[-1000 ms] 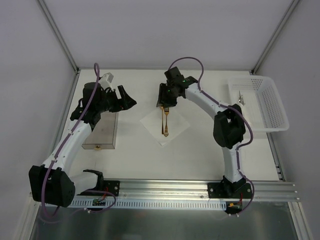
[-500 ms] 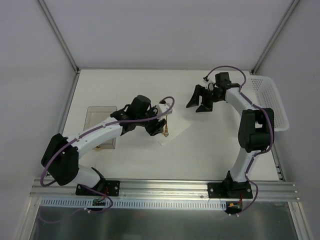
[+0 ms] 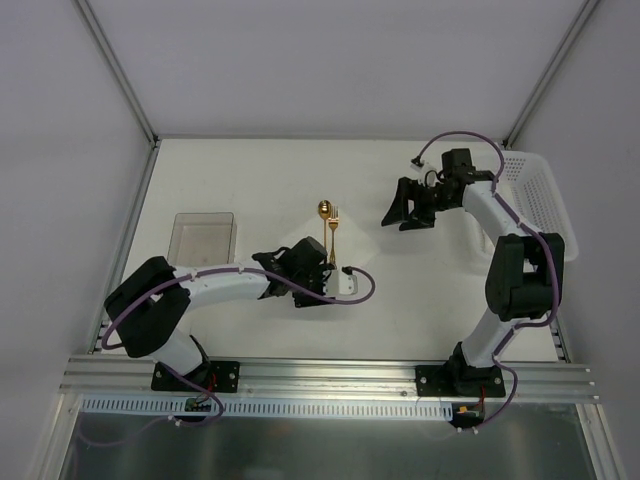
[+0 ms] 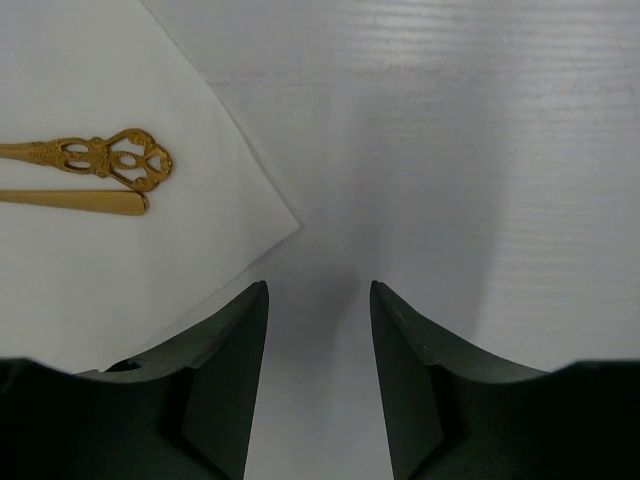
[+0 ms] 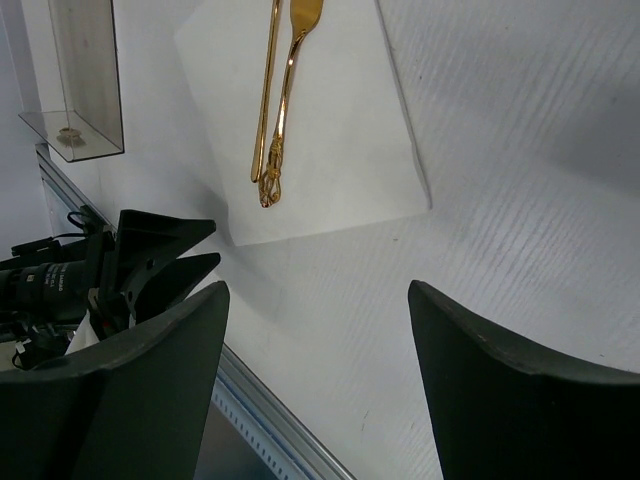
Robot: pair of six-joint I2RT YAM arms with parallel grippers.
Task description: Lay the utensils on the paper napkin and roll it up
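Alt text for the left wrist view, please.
Two gold utensils lie side by side on the paper napkin at upper left. The left end effector hangs open and empty beside the napkin's corner, over the table.

White matte table top (image 3: 250, 170) with a faint grain fills the bottom of the cell. Plain pale grey back wall (image 3: 330, 60), with matching panels for the left wall (image 3: 50, 150) and right wall (image 3: 610, 130). Aluminium struts (image 3: 116, 70) run up the two back corners. Slotted aluminium rail (image 3: 330, 375) along the near table edge, dull grey metal sheet (image 3: 320, 450) below it. Light is even and diffuse, soft shadows only.
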